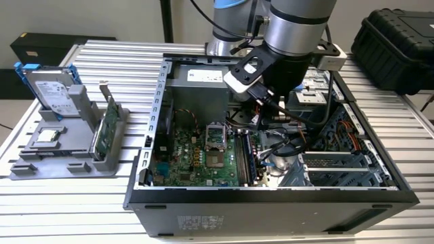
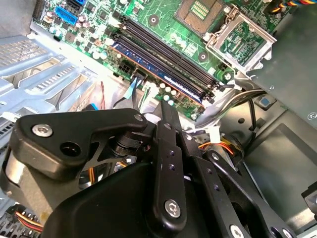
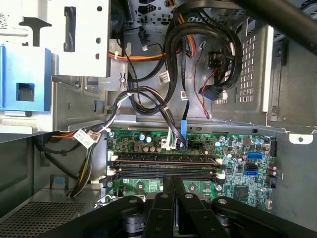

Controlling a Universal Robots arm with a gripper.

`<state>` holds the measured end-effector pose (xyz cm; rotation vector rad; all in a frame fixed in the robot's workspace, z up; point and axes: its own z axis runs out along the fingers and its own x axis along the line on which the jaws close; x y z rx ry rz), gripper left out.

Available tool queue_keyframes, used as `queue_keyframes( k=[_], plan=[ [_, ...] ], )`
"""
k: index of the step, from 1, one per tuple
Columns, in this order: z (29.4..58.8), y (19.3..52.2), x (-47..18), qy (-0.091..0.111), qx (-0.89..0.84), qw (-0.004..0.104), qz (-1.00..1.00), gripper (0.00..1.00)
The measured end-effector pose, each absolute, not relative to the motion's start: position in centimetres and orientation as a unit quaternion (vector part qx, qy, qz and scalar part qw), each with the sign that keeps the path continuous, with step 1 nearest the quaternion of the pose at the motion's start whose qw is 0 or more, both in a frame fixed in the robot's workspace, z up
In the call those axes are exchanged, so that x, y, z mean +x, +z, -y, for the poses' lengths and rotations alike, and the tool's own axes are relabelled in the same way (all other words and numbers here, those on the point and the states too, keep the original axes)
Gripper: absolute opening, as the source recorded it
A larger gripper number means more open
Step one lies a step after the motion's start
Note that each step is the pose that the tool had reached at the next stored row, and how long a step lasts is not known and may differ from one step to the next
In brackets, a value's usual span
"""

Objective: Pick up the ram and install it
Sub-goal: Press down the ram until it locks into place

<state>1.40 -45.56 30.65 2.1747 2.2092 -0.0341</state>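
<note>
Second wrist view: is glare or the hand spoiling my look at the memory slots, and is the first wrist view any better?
Second wrist view: the memory slots are evenly lit and sharp, with the dark hand covering the lower half. First wrist view: the slots are dimmer but readable, just above the hand; bright glare sits on the white metal bracket.

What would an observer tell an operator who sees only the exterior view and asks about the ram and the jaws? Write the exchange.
Operator: Is the ram in a slot?
Observer: Yes. In the second wrist view the ram stands in the outermost slot, beside the blue cable.
Operator: Are the jaws holding anything?
Observer: No. In the first wrist view, the jaws of the gripper are shut with nothing between them.
</note>
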Motion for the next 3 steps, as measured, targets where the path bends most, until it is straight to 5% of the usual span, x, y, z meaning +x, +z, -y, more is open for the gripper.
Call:
queue_keyframes(
  k=[3],
  plan=[
    [45.56,30.65,1.39,-0.011,0.701,0.021,-0.712,0.0]
  ],
)
